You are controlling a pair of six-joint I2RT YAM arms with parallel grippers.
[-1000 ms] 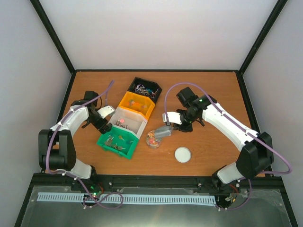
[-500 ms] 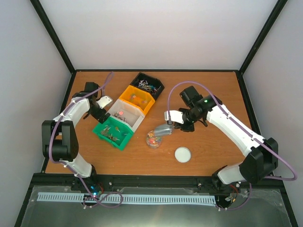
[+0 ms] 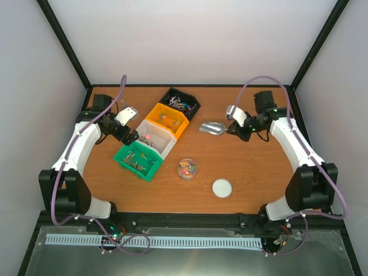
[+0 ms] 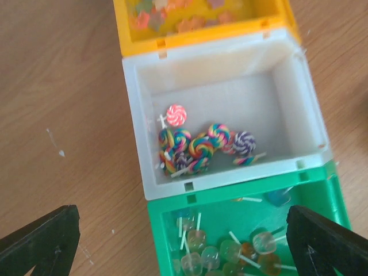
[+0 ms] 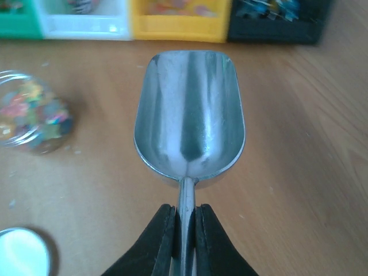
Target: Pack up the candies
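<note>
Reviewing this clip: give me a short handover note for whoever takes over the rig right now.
Left gripper: jaws wide open, holding nothing, over the white bin of swirl lollipops.
Right gripper: shut on the handle of the metal scoop, which is empty and points at the yellow bin.
Jar: open, with some candies already inside; its lid lies beside it.
Left to do: probably more scooping into the jar, then putting the lid on.
</note>
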